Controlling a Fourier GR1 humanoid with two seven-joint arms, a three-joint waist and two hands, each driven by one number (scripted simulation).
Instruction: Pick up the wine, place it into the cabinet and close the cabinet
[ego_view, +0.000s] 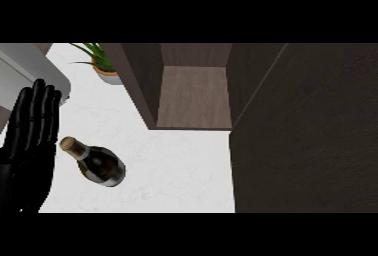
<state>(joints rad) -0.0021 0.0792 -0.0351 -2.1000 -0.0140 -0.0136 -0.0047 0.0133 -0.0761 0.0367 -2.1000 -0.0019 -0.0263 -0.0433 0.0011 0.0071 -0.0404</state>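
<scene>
A dark wine bottle (99, 163) with a tan cork top stands on the white counter (177, 170), left of centre. My left hand (28, 145) is at the left edge, fingers straight and pointing up, resting just left of the bottle without touching it. The cabinet (193, 97) stands open at the top centre, its wooden shelf bare. Its dark door (306, 130) swings out and fills the right side of the view. My right hand does not show.
A potted green plant (102, 62) sits at the back left, beside the cabinet's left wall. A grey appliance (29, 70) occupies the top left corner. White counter lies between the bottle and the open door.
</scene>
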